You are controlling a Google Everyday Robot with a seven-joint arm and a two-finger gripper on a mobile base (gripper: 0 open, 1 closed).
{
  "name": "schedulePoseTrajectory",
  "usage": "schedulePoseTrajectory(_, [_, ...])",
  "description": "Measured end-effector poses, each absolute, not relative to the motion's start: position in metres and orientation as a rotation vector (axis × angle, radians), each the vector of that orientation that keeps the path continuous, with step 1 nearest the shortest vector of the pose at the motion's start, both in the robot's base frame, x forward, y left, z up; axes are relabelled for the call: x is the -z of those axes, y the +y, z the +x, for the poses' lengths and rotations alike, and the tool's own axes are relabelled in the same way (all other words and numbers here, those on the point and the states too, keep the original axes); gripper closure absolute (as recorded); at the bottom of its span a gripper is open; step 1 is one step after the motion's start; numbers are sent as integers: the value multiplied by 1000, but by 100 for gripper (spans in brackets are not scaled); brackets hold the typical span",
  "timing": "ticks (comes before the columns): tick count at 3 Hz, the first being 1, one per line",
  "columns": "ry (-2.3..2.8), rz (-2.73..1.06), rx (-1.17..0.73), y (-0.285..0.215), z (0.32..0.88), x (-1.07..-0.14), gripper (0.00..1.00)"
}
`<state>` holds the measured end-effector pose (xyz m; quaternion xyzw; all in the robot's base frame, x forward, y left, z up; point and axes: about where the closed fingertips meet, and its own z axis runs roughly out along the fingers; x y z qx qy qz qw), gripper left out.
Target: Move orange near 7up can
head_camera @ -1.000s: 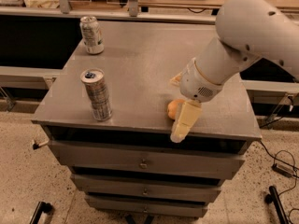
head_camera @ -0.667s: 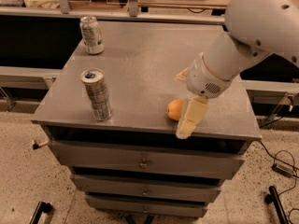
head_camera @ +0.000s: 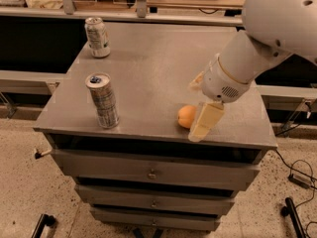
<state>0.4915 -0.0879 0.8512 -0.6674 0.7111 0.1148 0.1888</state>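
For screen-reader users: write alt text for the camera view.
The robot's gripper reaches down close beside an orange near the front edge of a grey drawer cabinet. A 7up can stands at the far left corner, a taller slim can at the front left.

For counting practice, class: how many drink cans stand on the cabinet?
2: the 7up can at the far left corner, a taller can at the front left. The gripper hangs beside the orange.

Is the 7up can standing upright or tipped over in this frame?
Upright: the 7up can stands on its base at a far corner of the cabinet top, lid up. The gripper is near the front edge, beside the orange.
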Motion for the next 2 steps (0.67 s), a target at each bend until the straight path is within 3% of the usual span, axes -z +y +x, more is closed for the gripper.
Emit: schedulePoseTrajectory(2, [1997,-1881,-319,-86,490,-852,70])
